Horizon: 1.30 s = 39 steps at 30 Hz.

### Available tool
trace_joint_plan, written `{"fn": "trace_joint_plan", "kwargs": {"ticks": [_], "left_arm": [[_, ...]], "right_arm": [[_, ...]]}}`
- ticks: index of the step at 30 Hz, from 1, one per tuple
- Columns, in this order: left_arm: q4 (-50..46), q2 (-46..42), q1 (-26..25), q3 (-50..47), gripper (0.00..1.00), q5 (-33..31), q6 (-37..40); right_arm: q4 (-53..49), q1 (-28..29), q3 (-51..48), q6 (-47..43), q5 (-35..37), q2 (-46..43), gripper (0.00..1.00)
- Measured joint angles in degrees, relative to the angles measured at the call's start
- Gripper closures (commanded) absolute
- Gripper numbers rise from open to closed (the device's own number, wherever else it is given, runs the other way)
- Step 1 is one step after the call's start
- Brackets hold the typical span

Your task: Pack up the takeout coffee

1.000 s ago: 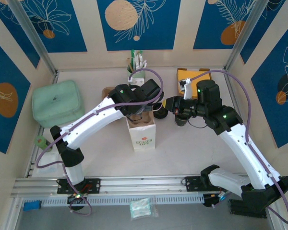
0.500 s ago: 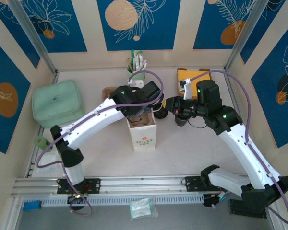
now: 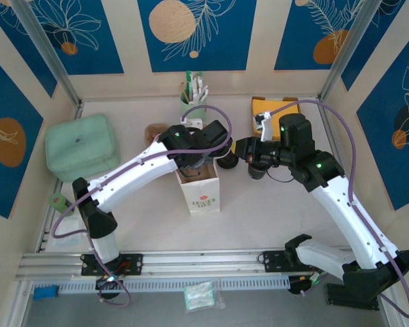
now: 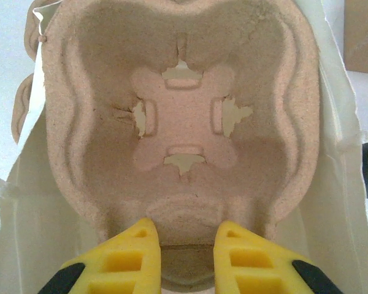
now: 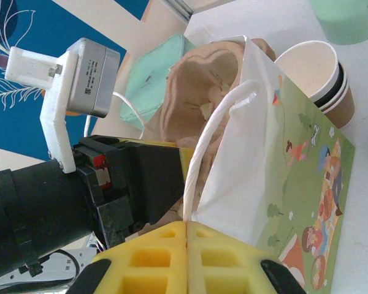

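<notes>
I see left gripper (image 4: 187,236) pinching carrier (image 4: 184,122) rim, carrier down in bag (image 5: 282,184). Right gripper (image 5: 187,229) pressed together on handle (image 5: 214,128). Coffee (image 3: 226,161) on table (image 3: 273,204) just beside bag, outside it, near right gripper.

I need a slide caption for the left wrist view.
Left gripper holds a pulp cup carrier inside the white paper bag.
</notes>
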Motion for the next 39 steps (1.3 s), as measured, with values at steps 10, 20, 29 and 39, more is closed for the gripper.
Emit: {"fn": "trace_joint_plan", "kwargs": {"ticks": [10, 20, 29, 39], "left_arm": [[1.6, 0.0, 0.0, -1.4, 0.91, 2.4, -0.5], [3.3, 1.5, 0.0, -3.2, 0.91, 3.9, -1.5], [4.5, 3.0, 0.3, -4.3, 0.91, 4.9, -1.5], [6.4, 2.9, 0.7, -7.1, 0.91, 5.1, -1.5]], "right_arm": [[0.0, 0.0, 0.0, 0.0, 0.0, -0.7, 0.93], [0.0, 0.0, 0.0, 0.0, 0.0, -0.7, 0.93], [0.0, 0.0, 0.0, 0.0, 0.0, -0.7, 0.93], [-1.1, -0.2, 0.0, 0.0, 0.1, -0.7, 0.93]]}}
